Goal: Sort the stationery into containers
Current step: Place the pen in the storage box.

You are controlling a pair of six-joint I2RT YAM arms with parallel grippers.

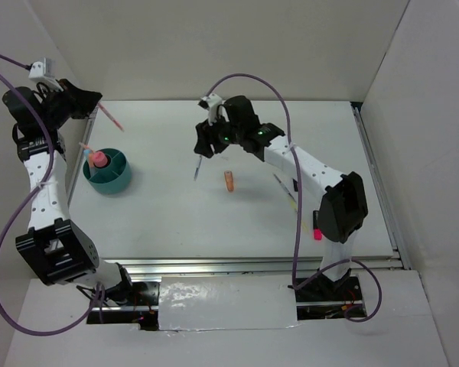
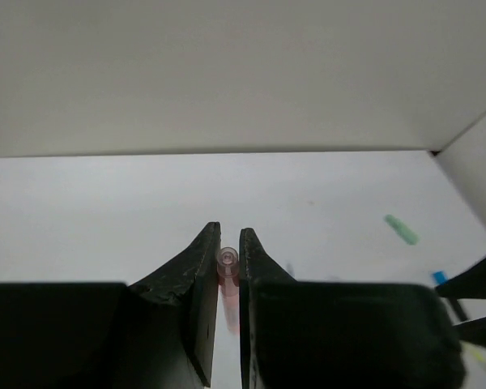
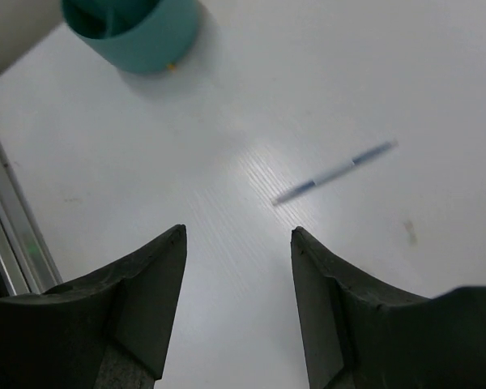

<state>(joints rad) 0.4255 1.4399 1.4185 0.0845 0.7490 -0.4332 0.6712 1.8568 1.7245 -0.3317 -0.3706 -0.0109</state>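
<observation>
My left gripper point(image 1: 96, 100) is raised at the far left, shut on a thin pink pen point(image 1: 112, 118) whose free end slants down toward the table. In the left wrist view the pink pen point(image 2: 227, 261) is pinched between the jaws of that gripper point(image 2: 229, 232). The teal container point(image 1: 116, 180) stands just below, with pink items point(image 1: 98, 159) in it. My right gripper point(image 1: 203, 145) hovers mid-table, open and empty. A slim blue pen point(image 1: 198, 167) shows just beneath it, blurred and clear of the fingers in the right wrist view: blue pen point(image 3: 336, 172), right gripper point(image 3: 237, 232).
An orange marker point(image 1: 229, 181) lies right of the blue pen. A thin yellowish pen point(image 1: 284, 189) rests beside the right forearm, and a pink piece point(image 1: 317, 233) lies near that arm's base. A green piece point(image 2: 402, 229) lies far off. White walls enclose the table.
</observation>
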